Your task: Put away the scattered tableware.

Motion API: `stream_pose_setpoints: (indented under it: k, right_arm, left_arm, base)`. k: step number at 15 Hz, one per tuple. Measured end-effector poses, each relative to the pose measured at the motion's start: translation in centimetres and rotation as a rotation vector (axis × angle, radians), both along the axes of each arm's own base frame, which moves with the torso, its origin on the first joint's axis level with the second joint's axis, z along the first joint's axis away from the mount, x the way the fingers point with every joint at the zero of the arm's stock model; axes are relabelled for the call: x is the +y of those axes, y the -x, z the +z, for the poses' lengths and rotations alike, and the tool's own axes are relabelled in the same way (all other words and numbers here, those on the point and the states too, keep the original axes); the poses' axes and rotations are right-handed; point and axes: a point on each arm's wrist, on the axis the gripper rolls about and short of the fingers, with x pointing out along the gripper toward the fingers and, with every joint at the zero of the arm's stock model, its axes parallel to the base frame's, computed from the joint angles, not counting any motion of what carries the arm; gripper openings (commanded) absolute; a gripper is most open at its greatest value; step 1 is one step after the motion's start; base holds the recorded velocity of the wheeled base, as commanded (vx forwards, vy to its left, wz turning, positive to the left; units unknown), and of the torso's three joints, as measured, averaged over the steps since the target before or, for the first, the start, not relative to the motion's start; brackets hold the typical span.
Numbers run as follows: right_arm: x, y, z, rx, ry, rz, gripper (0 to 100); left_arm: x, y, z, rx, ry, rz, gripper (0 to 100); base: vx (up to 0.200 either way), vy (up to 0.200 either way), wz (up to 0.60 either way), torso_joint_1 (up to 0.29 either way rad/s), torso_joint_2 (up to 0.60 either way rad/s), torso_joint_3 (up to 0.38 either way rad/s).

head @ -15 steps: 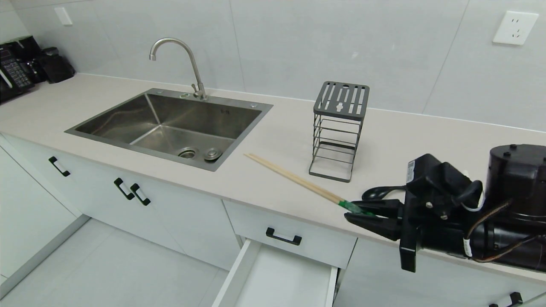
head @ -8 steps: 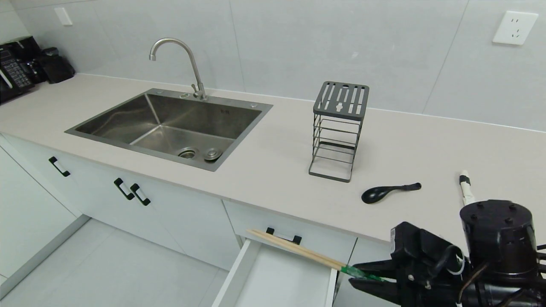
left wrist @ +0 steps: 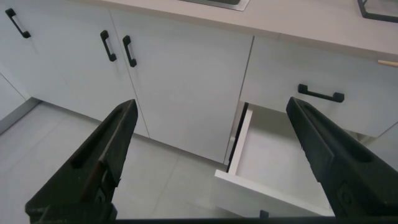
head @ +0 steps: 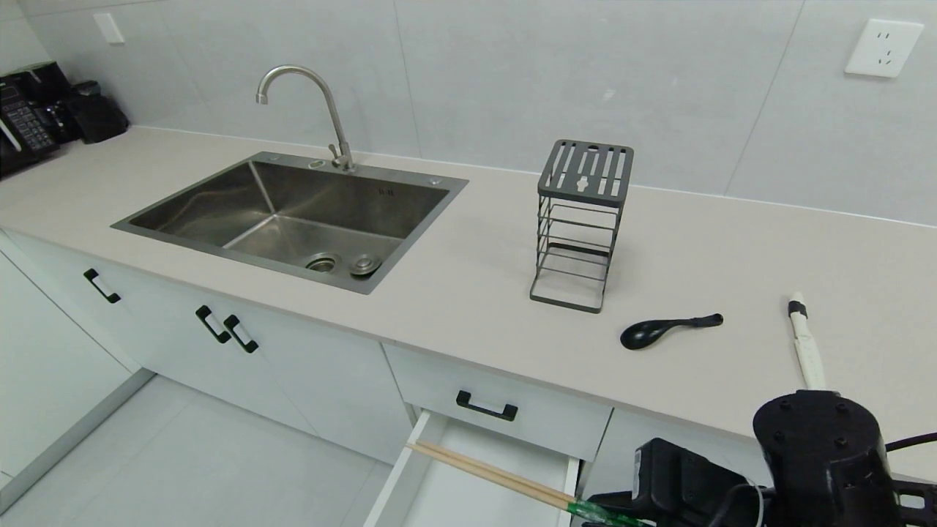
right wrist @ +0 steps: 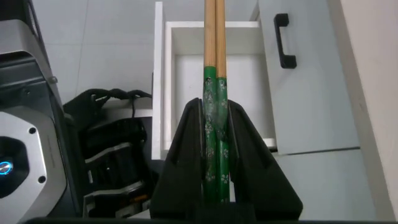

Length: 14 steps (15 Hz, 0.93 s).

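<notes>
A pair of wooden chopsticks [head: 487,472] with green ends hangs level over the open white drawer [head: 446,498] below the counter. My right gripper [head: 596,509] is shut on their green ends; in the right wrist view the chopsticks [right wrist: 214,56] run out from the gripper [right wrist: 215,109] above the drawer's [right wrist: 186,81] inside. A black spoon [head: 662,328] and a white-handled utensil [head: 804,340] lie on the counter at the right. My left gripper [left wrist: 210,106] stands open, holding nothing, low in front of the cabinets, and the drawer [left wrist: 273,168] lies beyond it.
A dark wire rack [head: 582,223] stands upright on the counter behind the spoon. The steel sink [head: 293,219] with its tap is at the left. The drawer front with a black handle [head: 487,406] sits just above the open drawer.
My right gripper has carried the chopsticks down from counter height to over the open drawer. This uncovered the spoon and the white-handled utensil on the counter.
</notes>
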Motion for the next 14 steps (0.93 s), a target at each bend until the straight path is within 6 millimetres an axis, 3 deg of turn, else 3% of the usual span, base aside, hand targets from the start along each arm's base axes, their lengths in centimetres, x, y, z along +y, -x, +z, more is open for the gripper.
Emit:
stream_pose_setpoints:
  k: [7, 10, 14]
  right_arm:
    - [3.6, -1.6, 0.0, -0.034, -0.1, -0.018, 0]
    - [3.7, -1.7, -0.6, -0.032, -0.068, -0.063, 0]
    - [3.6, -1.5, -1.0, -0.019, -0.049, -0.067, 0]
  left_arm:
    - [0.0, 0.0, 0.0, 0.0, 0.0, 0.0, 100]
    - [0.0, 0.0, 0.0, 0.0, 0.0, 0.0, 100]
    - [0.0, 0.0, 0.0, 0.0, 0.0, 0.0, 100]
  base:
    - [0.0, 0.0, 0.0, 0.0, 0.0, 0.0]
    - [0.0, 0.0, 0.0, 0.0, 0.0, 0.0]
    - [0.0, 0.0, 0.0, -0.169, 0.34, 0.161]
